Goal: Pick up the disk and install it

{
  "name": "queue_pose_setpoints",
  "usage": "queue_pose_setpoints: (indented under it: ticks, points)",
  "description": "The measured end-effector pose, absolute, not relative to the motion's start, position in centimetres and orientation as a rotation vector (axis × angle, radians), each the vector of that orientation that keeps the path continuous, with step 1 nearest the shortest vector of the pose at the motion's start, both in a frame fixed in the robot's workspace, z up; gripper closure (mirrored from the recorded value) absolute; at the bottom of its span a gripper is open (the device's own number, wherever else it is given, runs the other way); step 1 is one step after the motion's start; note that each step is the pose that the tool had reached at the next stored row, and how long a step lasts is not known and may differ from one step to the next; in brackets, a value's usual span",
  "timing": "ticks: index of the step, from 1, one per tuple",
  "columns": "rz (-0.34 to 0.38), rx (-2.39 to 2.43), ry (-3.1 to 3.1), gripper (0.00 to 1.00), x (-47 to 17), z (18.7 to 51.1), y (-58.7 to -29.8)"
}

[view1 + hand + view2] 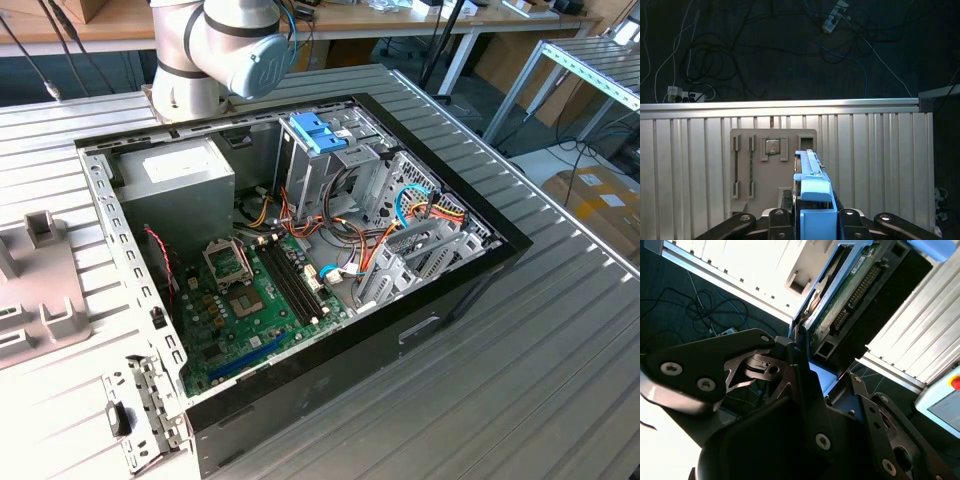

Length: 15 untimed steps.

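The pincer [812, 212] pinches the disk [810, 167], which stands on edge between its fingers, blue end tab toward the pincer's base. Beyond it lies a grey fixture plate [772, 175] on the ribbed worktop [880, 160].

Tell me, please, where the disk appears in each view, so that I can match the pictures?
First wrist view: the disk, gripped in the hand, points away from the camera toward the grey holder plate, blue end tab nearest.
Second wrist view: the disk lies edge-on beyond the hand, green circuit board showing.
Exterior view: the ribbed metal table carries the computer case.
Shared landmark: that ribbed table, in all three views.
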<state>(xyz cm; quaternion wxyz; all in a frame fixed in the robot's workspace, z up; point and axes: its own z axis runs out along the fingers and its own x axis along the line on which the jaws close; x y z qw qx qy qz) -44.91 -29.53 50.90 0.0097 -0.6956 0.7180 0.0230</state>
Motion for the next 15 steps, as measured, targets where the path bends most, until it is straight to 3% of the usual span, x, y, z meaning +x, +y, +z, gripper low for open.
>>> queue_pose_setpoints:
  ticks: [15]
  points:
    - [0.072,-2.172,2.242,0.63,-44.89,50.9,-30.13]
